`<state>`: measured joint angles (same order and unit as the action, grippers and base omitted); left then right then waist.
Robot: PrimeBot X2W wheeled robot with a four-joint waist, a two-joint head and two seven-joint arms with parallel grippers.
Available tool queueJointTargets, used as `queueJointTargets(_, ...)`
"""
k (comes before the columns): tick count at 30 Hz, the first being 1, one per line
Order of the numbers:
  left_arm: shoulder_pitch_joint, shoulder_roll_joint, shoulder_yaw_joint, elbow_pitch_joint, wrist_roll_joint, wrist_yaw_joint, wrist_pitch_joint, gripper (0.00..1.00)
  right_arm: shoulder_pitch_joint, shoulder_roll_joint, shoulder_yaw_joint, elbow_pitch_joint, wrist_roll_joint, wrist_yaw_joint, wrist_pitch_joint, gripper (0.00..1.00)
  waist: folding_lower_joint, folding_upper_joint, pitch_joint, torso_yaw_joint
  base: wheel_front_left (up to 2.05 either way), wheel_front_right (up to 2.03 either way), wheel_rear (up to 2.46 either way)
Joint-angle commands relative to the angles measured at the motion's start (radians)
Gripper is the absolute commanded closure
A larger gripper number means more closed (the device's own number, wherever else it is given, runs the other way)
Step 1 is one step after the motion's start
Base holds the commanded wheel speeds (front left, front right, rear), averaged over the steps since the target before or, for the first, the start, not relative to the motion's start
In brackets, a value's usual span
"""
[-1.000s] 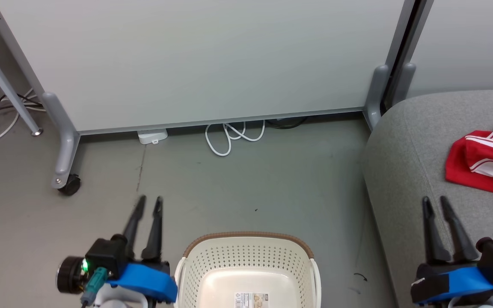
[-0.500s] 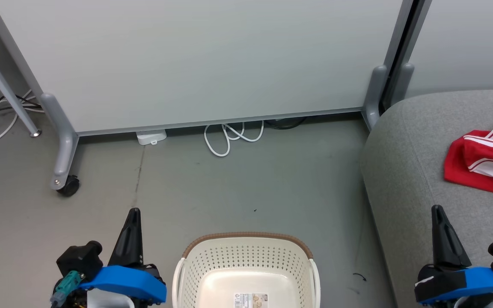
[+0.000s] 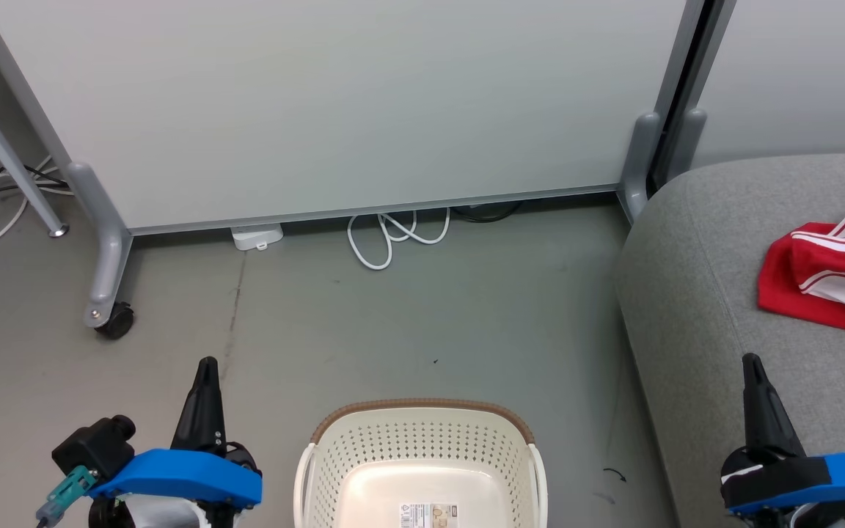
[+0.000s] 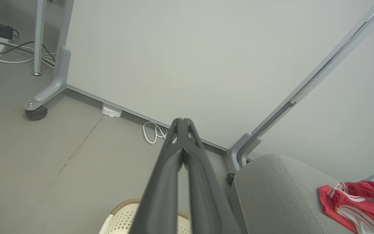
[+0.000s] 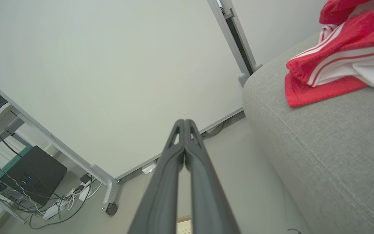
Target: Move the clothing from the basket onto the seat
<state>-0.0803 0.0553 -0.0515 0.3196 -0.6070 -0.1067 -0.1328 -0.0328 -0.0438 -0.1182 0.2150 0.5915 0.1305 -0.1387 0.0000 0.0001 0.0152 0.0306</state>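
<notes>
Presently: basket (image 3: 422, 405) on floor (image 3: 466, 315), low centre, a label on its inner bottom. Clothing (image 3: 822, 275), red with white stripes, heaped on seat (image 3: 686, 293) at right, well apart from basket. Left gripper (image 3: 207, 364) beside basket's left side, fingers pressed together. Right gripper (image 3: 752, 361) over seat's near part, fingers likewise together. White cable (image 3: 393, 238) coiled by panel (image 3: 356, 103).

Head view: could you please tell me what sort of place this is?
Probably an office or lab: a partition panel on a castor, loose cable on bare floor, a grey seat.
</notes>
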Motion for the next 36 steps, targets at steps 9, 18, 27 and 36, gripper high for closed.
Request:
queueJointTargets(9, -0.028, 0.0, 0.029, -0.027, -0.157, -0.009, 0.036, 1.0, -0.037, -0.006, 0.001, -0.006, 0.16, 0.0, 0.04, 1.0, 0.0, -0.0001, -0.001, -0.003, 0.0, 0.0, 0.0)
queueJointTargets(18, -0.029, -0.001, 0.049, -0.035, -0.278, -0.011, 0.067, 1.0, -0.044, -0.006, 0.001, -0.001, 0.282, 0.0, 0.07, 1.0, 0.0, -0.0001, -0.002, -0.006, 0.0, 0.0, 0.0)
queueJointTargets(27, -0.031, -0.001, 0.067, -0.042, -0.389, -0.014, 0.095, 1.0, -0.051, -0.007, 0.002, 0.003, 0.395, 0.0, 0.099, 1.0, 0.0, -0.0001, -0.003, -0.009, 0.0, 0.0, 0.0)
queueJointTargets(36, -0.032, -0.002, 0.085, -0.048, -0.49, -0.016, 0.121, 1.0, -0.056, -0.007, 0.002, 0.008, 0.5, 0.0, 0.125, 1.0, 0.0, -0.0001, -0.005, -0.011, 0.0, 0.0, 0.0)
